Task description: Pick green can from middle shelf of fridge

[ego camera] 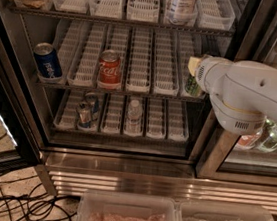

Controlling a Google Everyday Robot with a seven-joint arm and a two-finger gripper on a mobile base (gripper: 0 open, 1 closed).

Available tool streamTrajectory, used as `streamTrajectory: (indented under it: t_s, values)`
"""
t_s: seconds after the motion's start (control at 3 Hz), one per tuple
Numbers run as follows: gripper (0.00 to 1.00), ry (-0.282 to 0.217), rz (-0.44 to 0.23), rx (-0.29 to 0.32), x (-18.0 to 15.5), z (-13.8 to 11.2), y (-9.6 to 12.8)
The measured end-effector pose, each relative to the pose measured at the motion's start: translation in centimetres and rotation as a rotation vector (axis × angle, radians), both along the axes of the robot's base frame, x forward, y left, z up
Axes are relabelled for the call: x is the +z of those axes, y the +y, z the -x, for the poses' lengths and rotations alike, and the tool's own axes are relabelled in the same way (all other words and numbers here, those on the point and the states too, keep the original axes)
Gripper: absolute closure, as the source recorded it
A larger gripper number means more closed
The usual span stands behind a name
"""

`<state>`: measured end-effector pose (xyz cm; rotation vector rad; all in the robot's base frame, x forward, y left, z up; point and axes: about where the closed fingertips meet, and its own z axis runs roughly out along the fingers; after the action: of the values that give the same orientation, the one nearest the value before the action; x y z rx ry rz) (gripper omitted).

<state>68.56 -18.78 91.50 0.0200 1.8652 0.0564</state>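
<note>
Arm [251, 93] is a chunky smooth white shell, capsule-rounded, with a thin yellowish seam around 1 fat joint and a small dark grille underneath. Gripper [194, 69] at its tip looks pale cream, by the middle shelf [140, 93]'s right end.

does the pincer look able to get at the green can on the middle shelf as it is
Probably yes. The pincer sits at the right end of the middle shelf, right by the green can, with nothing visible between them. The red can and blue can stand well to the left.
</note>
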Motion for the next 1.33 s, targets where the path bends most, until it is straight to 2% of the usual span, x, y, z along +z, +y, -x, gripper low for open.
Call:
streamTrajectory:
  t_s: [0.33,0.67,1.0,1.33]
  values:
    - [1.0,0.072,-0.041,0.035,0.4,3.6,1.7]
    - [1.0,0.072,-0.041,0.035,0.4,3.6,1.7]
    - [1.0,0.125,-0.081,0.027,-1.5,4.6,2.0]
    - [1.0,0.232,-0.062,0.041,-5.5,7.6,2.8]
